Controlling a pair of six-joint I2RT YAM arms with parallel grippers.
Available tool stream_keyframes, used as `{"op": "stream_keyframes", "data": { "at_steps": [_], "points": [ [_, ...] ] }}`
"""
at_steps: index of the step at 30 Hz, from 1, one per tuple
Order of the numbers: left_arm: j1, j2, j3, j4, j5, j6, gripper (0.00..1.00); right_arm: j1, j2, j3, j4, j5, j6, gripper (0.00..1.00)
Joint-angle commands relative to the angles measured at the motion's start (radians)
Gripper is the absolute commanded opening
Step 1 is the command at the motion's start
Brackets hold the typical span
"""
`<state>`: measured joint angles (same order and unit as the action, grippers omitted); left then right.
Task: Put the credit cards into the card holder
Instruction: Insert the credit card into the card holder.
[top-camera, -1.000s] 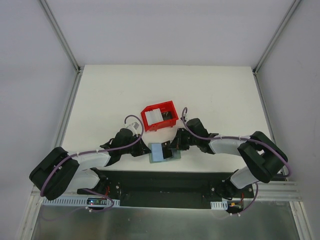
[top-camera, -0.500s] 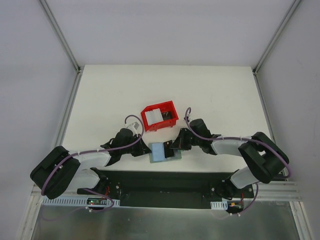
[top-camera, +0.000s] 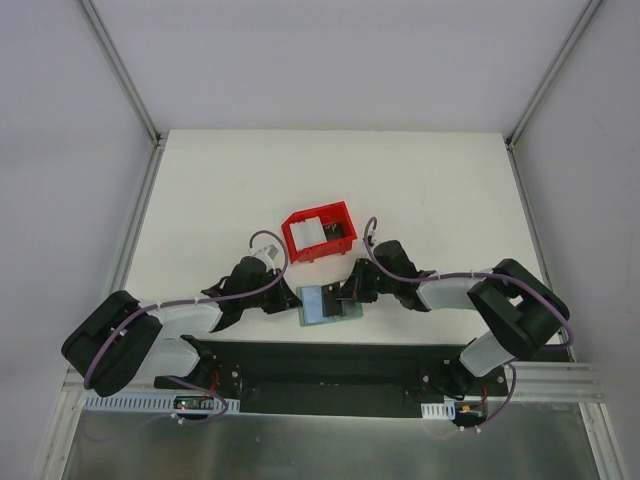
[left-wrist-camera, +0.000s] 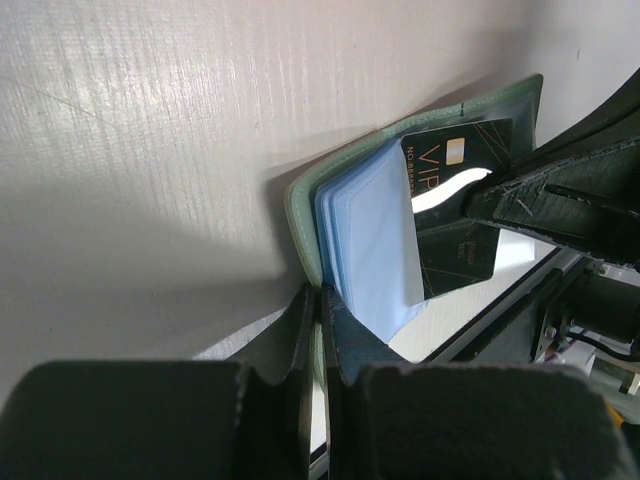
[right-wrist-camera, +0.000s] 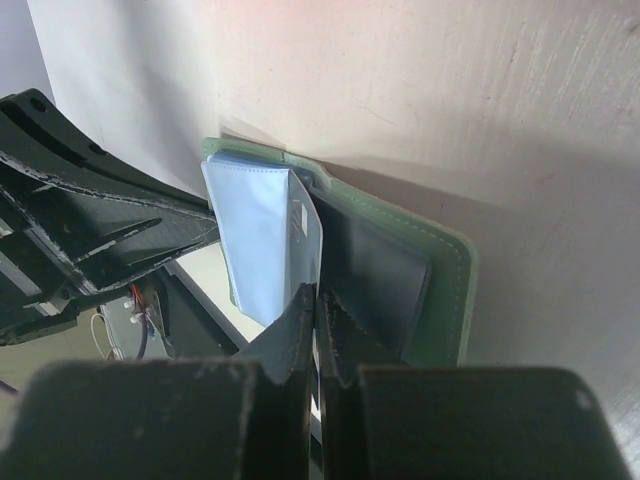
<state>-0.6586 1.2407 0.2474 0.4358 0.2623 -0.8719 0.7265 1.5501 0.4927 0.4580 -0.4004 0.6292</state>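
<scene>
Bottom centre of left wrist view: left gripper (left-wrist-camera: 320, 305) pinched shut on the card holder (left-wrist-camera: 300, 215) rim, pinning it open. Right of centre: right gripper (right-wrist-camera: 316, 300) clamped on dark card (left-wrist-camera: 455, 195), angling it toward the blue pockets (left-wrist-camera: 365, 240). Beyond, upper centre overhead: red bin (top-camera: 340, 215) with pale card (top-camera: 308, 232) waiting.

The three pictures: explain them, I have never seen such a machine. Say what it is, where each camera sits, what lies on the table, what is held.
This is a left arm and a right arm, robot arms bolted at the near edge of the table, each ending in a two-finger gripper. The wide picture looks down from above; the other two come from wrist cameras. On the table lie an open green wallet and a red bin holding something pale. The left gripper is shut on the wallet's edge; the right gripper pinches a dark card beside the wallet's blue pockets.
</scene>
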Motion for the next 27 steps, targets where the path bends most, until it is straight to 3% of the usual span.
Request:
{"op": "stream_keyframes", "data": {
  "at_steps": [1, 12, 27],
  "points": [
    [0.008, -0.01, -0.011, 0.032, 0.009, -0.012, 0.0, 0.025, 0.004, -0.034, -0.015, 0.023, 0.003, 0.0],
    [0.01, -0.076, -0.033, -0.017, -0.058, -0.029, 0.0, 0.011, -0.065, -0.062, -0.05, 0.043, -0.002, 0.0],
    [0.008, -0.061, -0.026, 0.0, -0.048, -0.032, 0.0, 0.019, 0.001, -0.031, -0.028, -0.015, 0.035, 0.0]
  ]
}}
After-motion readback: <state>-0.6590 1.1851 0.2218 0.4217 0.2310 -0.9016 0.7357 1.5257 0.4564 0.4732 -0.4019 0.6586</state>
